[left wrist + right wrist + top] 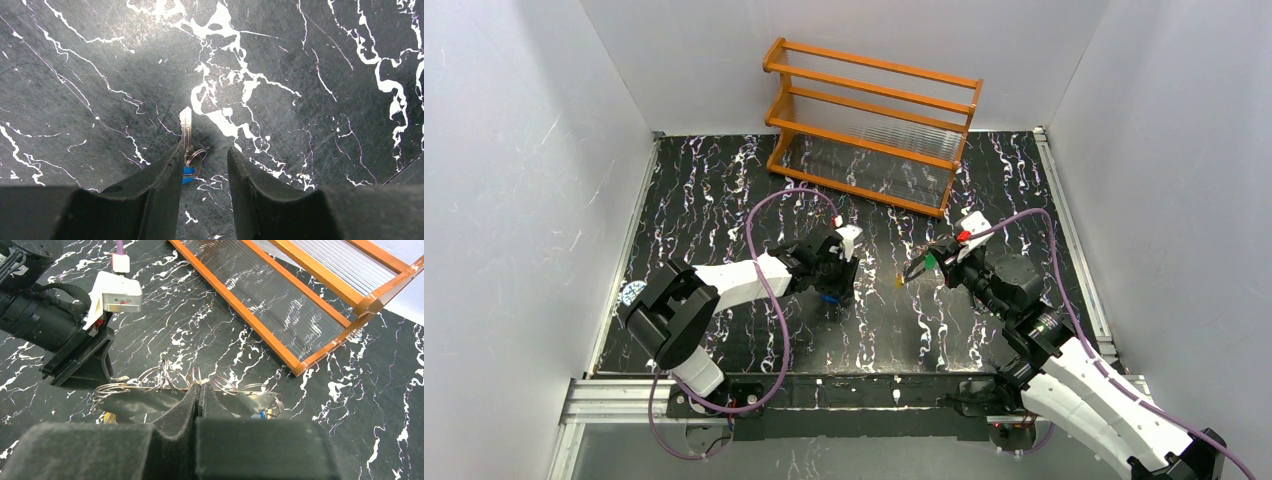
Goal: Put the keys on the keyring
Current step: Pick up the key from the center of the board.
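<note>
Seen from above, the black marbled table, where the left gripper points down at a blue-headed key lying flat; its jaws stand partly apart, the key resting against the inner edge of one finger and clear of the other, so we see nothing clamped. Opposite, the right gripper is closed tight on a bunch of keys strung with thin wire loops and held clear of the table; yellow and blue heads peep out under a wide grey band; which part is the keyring we cannot tell. The two grippers sit near each other at mid-table; a wooden rack stands at the far edge; a blue-and-white disc lies by the left arm.
</note>
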